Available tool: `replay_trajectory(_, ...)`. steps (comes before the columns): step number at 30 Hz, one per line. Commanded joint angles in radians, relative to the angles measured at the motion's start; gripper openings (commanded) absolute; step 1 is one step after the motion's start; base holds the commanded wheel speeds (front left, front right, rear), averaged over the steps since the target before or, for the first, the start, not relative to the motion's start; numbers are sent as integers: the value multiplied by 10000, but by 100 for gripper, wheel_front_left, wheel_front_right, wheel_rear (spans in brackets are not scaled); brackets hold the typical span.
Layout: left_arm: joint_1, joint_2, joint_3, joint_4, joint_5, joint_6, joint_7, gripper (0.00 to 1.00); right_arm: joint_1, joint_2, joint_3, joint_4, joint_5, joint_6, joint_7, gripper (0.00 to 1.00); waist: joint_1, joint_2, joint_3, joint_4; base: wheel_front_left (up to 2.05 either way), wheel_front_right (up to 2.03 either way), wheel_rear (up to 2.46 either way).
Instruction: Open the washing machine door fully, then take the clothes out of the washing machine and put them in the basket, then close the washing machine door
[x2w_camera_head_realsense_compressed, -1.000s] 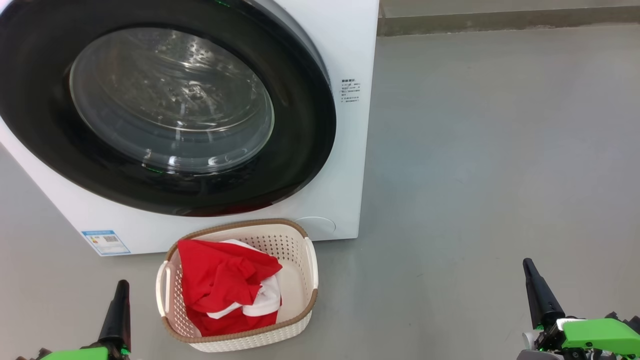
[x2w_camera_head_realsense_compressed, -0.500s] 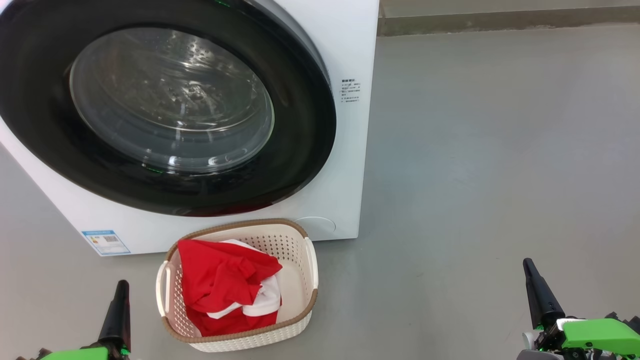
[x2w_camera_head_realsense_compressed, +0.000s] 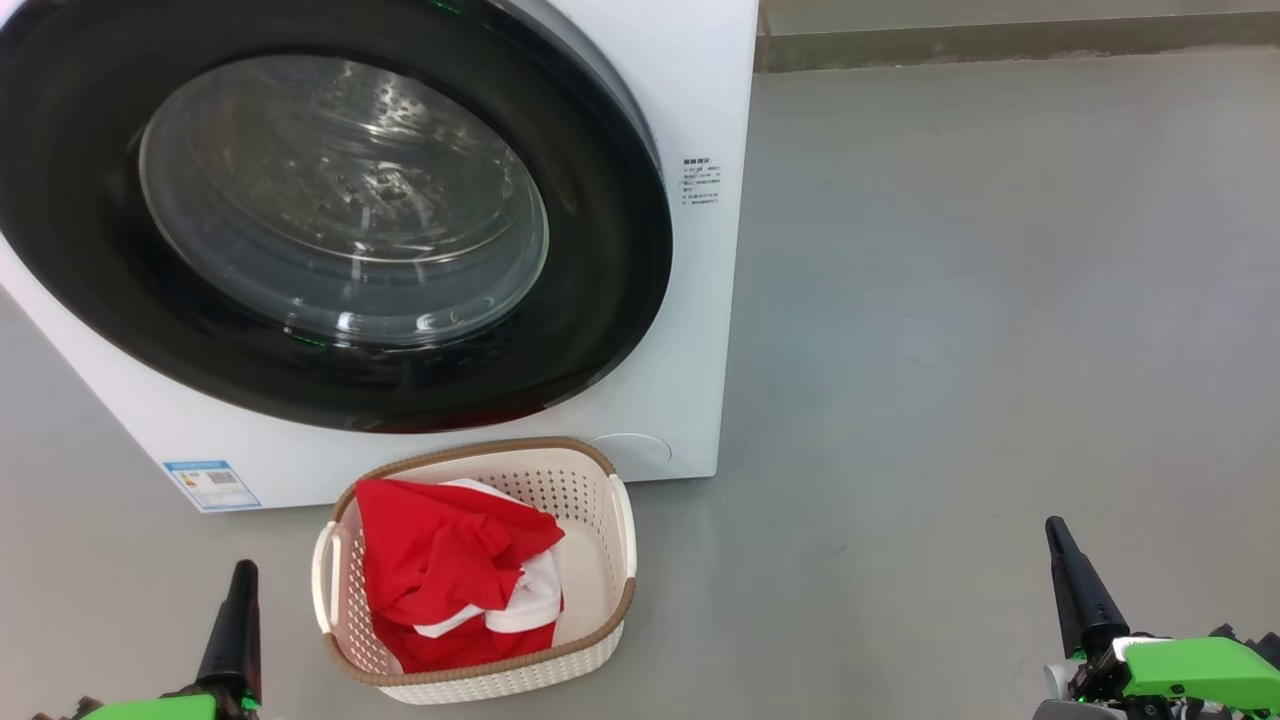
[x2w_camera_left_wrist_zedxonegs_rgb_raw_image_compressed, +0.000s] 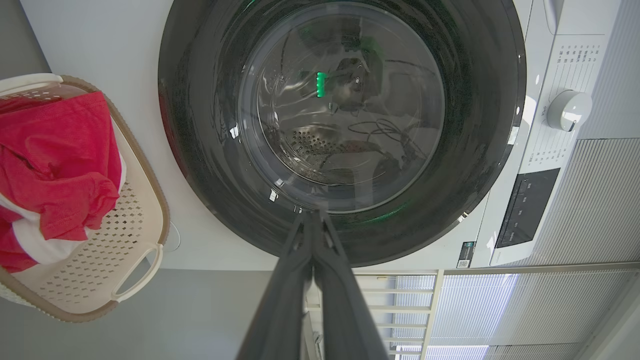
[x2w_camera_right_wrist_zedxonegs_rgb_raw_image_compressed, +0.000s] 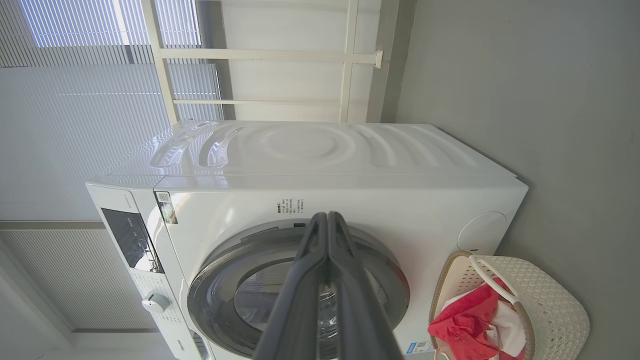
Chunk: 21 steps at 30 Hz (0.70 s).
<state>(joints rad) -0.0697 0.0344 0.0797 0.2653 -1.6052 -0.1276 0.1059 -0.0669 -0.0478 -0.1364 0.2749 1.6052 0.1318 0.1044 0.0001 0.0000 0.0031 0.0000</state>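
From the head view, the washing machine door (x2w_camera_head_realsense_compressed: 330, 230) sits shut against the white washing machine (x2w_camera_head_realsense_compressed: 690, 100). The basket (x2w_camera_head_realsense_compressed: 590, 480) stands on the grey floor (x2w_camera_head_realsense_compressed: 1000, 350) just in front, with the red and white clothes (x2w_camera_head_realsense_compressed: 450, 570) heaped inside. The left gripper (x2w_camera_head_realsense_compressed: 243, 572) and the right gripper (x2w_camera_head_realsense_compressed: 1056, 532) hang low at either side, touching nothing. In the left wrist view its fingers are pressed together and point at the door's lower black ring, with the basket off to the left. In the right wrist view that arm's fingers are likewise pinched together and aim at the machine's front, with the basket at the lower right.
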Motion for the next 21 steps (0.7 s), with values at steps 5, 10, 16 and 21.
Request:
replay_trajectory(5, -382, 163, 346, -204, -29, -31, 77, 0, -410, -36, 233, -302, 39, -11, 82, 0, 0, 0, 0, 0, 0, 0, 0)
replay_trajectory(10, -383, 162, 347, -204, -29, -31, 77, 0, -410, -36, 232, -302, 38, -11, 83, 0, 0, 0, 0, 0, 0, 0, 0)
replay_trajectory(16, -383, 162, 347, -204, -28, -31, 78, 0, -410, -34, 230, -302, 37, -11, 85, 0, 0, 0, 0, 0, 0, 0, 0)
replay_trajectory(21, -383, 162, 348, -204, -28, -31, 78, 0, -410, -34, 229, -302, 36, -11, 86, 0, 0, 0, 0, 0, 0, 0, 0)
